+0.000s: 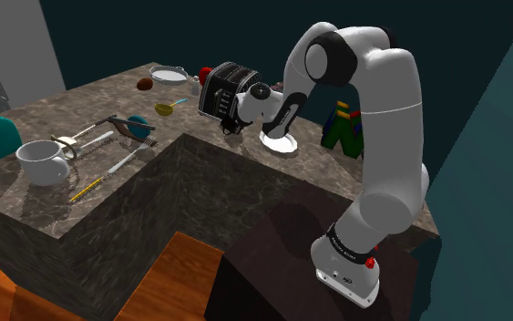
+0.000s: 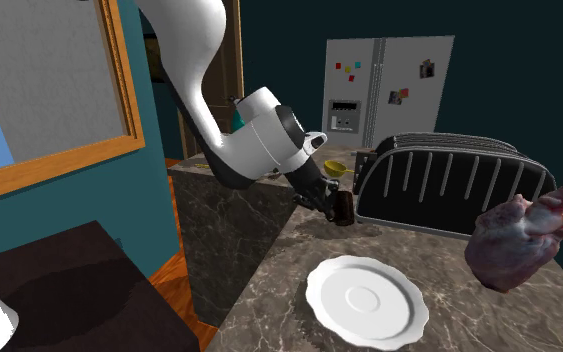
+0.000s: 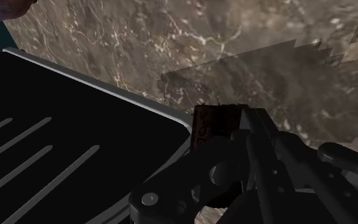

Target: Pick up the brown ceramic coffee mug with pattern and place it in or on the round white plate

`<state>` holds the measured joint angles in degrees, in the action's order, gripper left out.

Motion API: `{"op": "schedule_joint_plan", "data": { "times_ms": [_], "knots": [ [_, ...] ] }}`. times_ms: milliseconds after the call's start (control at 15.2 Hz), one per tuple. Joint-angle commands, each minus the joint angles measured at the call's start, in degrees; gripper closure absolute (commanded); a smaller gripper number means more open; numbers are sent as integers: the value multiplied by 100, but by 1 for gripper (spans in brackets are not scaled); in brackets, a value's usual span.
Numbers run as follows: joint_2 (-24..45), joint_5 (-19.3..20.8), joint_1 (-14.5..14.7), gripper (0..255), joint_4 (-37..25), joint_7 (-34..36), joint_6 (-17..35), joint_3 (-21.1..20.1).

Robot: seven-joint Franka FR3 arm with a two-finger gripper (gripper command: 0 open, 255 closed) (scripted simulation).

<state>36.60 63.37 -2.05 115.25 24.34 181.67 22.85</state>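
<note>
Brown patterned ceramic mug (image 2: 344,211) is clamped in the black gripper (image 2: 336,202), just beside the black toaster (image 2: 449,185), over the marbled stone table (image 2: 281,285). Round white plate (image 2: 367,300) lies apart, at 6 o'clock from the mug in the second exterior view.

The brown mug (image 2: 343,209), dark with a small reddish pattern running down its side, is sitting upright, clasped between the jaws near the inner corner of the bench (image 2: 439,262). It cannot be told whether it is touching the surface. The round white plate (image 2: 367,298), wavy-rimmed and bare, is lying flat farther along the same edge, apart from the mug.
</note>
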Motion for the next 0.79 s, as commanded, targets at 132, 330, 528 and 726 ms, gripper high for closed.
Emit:
{"op": "schedule_joint_plan", "data": {
  "times_ms": [132,330,528,726],
  "knots": [
    [182,441,-292,0,-182,-208,1140,133],
    [1303,1913,-1540,0,-1971,-377,4200,-24],
    [1597,2083,-1731,0,-2453,-297,4382,-193],
    [1844,2085,-1725,0,-2781,-166,4315,-245]
  ]
}}
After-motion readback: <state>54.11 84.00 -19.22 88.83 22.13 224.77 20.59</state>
